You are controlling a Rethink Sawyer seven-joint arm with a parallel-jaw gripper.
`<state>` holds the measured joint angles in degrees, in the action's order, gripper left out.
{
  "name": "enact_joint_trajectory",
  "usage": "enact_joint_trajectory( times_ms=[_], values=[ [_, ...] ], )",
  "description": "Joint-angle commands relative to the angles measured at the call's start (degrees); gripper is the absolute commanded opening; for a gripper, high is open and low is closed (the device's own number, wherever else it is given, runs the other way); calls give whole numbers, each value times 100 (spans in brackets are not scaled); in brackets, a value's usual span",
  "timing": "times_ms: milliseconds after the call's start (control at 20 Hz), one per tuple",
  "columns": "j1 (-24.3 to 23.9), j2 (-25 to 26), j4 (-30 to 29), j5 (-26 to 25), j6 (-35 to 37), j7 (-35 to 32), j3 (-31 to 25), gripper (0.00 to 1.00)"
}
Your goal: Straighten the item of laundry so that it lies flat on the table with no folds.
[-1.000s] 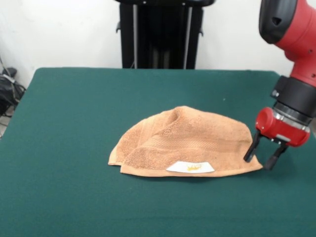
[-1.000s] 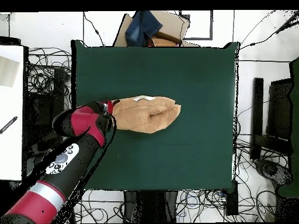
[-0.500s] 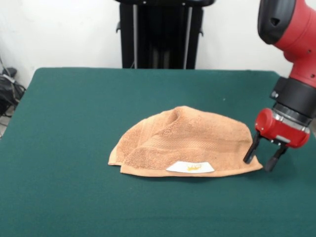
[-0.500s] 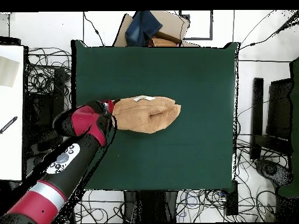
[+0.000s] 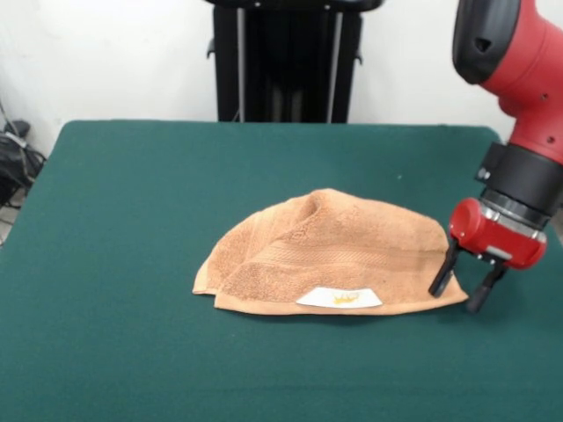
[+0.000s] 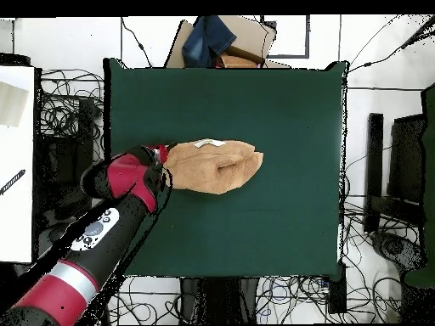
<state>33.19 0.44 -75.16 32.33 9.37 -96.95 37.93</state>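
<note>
Near the middle of the table (image 5: 132, 220), the towel (image 5: 325, 251) lies bunched in a rounded, dome-like heap, with folds running across its top and a woven band stripe visible along its body. Its white label (image 5: 339, 299) with a yellow mark sits on the towel's front edge, facing the front camera. The towel's edge nearest the front camera is roughly straight; the opposite side curves up into a hump with a crease at its peak. The gripper (image 5: 459, 287) stands at the towel's right-hand corner in the front view, its two dark fingers (image 5: 441, 273) spread apart, one finger over the cloth's corner and the other just outside it on the green felt; whether the tips touch the cloth cannot be told. No containers are on the table. In the overhead view the arm (image 6: 102, 242) reaches the towel's end from the table's side, and bare green surface surrounds the towel on all its other sides, with wide room toward every table edge.
</note>
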Motion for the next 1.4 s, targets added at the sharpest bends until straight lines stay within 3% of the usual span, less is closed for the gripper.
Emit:
enact_joint_trajectory(
  times_ms=[50,550,1400],
  values=[
    [-36,377,-202,330,-42,-1678,-794,100],
    [253,564,-197,593,-87,-1824,-454,100],
    [132,425,-344,571,-181,-1568,-654,100]
  ],
)
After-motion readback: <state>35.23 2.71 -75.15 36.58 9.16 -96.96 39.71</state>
